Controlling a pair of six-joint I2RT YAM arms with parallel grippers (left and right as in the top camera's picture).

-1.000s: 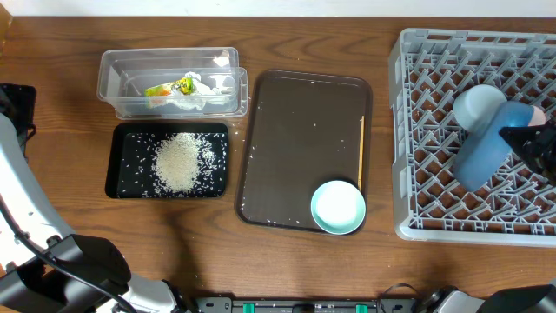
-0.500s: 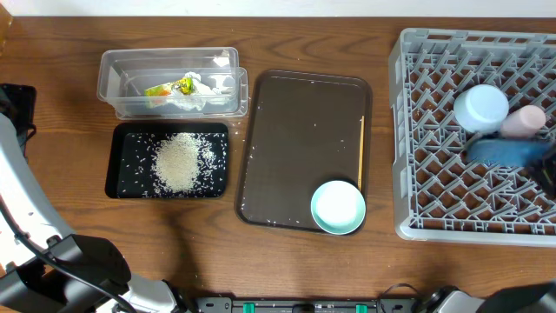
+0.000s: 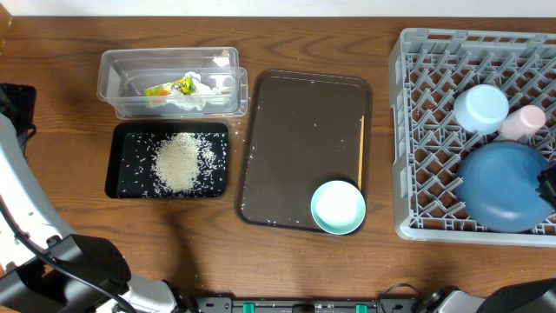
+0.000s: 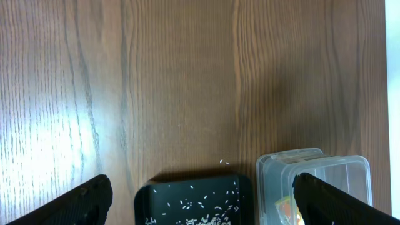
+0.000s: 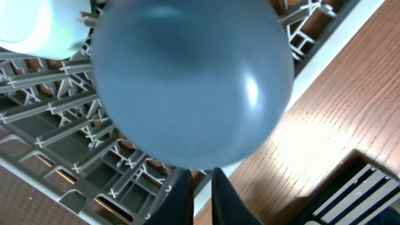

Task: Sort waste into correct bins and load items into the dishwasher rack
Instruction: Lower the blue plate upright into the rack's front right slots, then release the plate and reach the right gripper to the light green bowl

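The dark-blue plate (image 3: pixel 502 187) lies face down in the grey dishwasher rack (image 3: pixel 417 87), at its front right. In the right wrist view the plate (image 5: pixel 187 81) fills the upper middle of the frame, and my right gripper (image 5: pixel 201 181) is pinched on its near rim over the rack's edge (image 5: pixel 62 162). A pale blue bowl (image 3: pixel 480 108) and the pink cup (image 3: pixel 524 122) sit in the rack behind the plate. A mint bowl (image 3: pixel 338 207) and the wooden stick (image 3: pixel 361 152) lie on the brown tray (image 3: pixel 295 139). My left gripper (image 4: pixel 200 200) is open and empty, high above the black tray (image 4: pixel 187 194) and the clear tub (image 4: pixel 312 169).
The rice heap (image 3: pixel 178 162) lies in the black tray (image 3: pixel 122 139). The crumpled wrapper (image 3: pixel 187 89) lies in the clear tub (image 3: pixel 113 87) just behind it. Stray grains dot the brown tray. The left arm runs down the table's left edge.
The plate has gone from standing tilted on edge near the bowl to lying flat at the rack's front right. The pink cup has come into view. The left arm has not moved.
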